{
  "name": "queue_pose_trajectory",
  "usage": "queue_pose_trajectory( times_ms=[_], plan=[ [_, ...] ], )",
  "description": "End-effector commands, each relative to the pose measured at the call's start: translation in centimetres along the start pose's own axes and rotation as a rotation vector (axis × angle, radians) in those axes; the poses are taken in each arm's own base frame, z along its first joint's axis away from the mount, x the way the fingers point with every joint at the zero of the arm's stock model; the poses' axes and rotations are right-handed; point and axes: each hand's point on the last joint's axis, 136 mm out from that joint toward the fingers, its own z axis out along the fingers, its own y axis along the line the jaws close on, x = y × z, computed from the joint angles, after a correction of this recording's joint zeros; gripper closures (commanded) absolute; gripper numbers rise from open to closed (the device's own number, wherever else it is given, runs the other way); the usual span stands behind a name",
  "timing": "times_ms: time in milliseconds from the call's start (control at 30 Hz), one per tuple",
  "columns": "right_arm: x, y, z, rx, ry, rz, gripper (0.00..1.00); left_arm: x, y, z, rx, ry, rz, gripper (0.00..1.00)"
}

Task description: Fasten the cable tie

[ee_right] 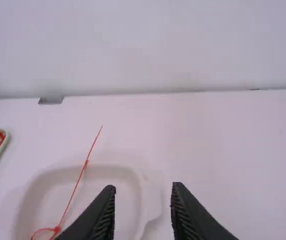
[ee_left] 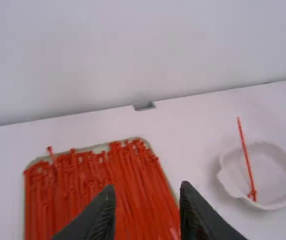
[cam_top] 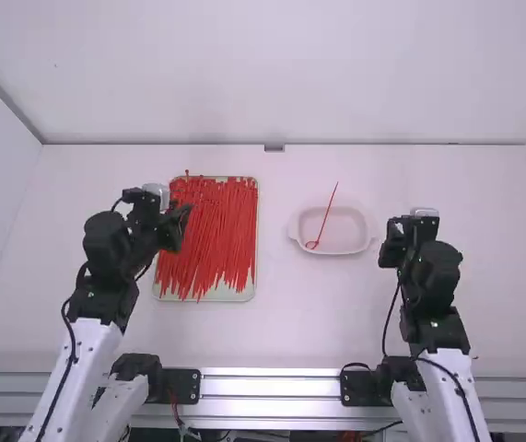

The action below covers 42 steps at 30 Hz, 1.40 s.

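Observation:
A tray (cam_top: 252,236) at the left of the table holds several loose red cable ties (cam_top: 209,238), also seen as red cable ties (ee_left: 87,185) in the left wrist view. A white dish (cam_top: 356,226) right of the middle holds one red cable tie (cam_top: 324,217) fastened into a small loop, its long tail sticking out over the far rim. That fastened tie (ee_right: 74,191) lies in the dish (ee_right: 140,187), and the tie (ee_left: 246,159) shows again in the dish (ee_left: 228,170). My left gripper (cam_top: 179,226) hovers open over the tray's left part, holding nothing. My right gripper (cam_top: 386,247) stands open beside the dish's right handle, nothing between its fingers.
The white table runs back to a wall with a small grey bracket (cam_top: 274,146) at its far edge. Bare tabletop lies between tray and dish and to the right of the dish.

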Motion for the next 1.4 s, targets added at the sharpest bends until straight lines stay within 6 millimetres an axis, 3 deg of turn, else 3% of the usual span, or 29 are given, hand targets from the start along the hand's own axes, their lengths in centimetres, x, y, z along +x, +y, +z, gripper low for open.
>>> queue_pose_trajectory(
  times_ms=[0, 433, 667, 1033, 1367],
  plan=[
    [1.8, 0.0, -0.4, 0.004, 0.006, 0.000, 0.75, 1.0, 1.6, -0.9, -0.111, -0.014, 0.006, 0.71],
    [8.4, 0.0, -1.3, 0.004, 0.006, 0.000, 1.00, 7.9, 4.9, -3.9, -0.357, -0.015, 0.004, 0.99],
    [11.4, 0.0, -1.2, 0.004, 0.006, 0.000, 1.00, 11.2, 4.8, -4.2, -0.357, -0.015, 0.004, 1.00],
    [8.4, 0.0, -2.2, 0.004, -0.135, -0.003, 1.00, 15.3, 4.9, -4.1, -0.357, -0.016, 0.004, 1.00],
    [6.3, 0.0, -3.1, 0.004, -0.233, -0.005, 1.00, 12.7, 4.6, -4.9, -0.357, -0.132, 0.025, 1.00]
  ],
)
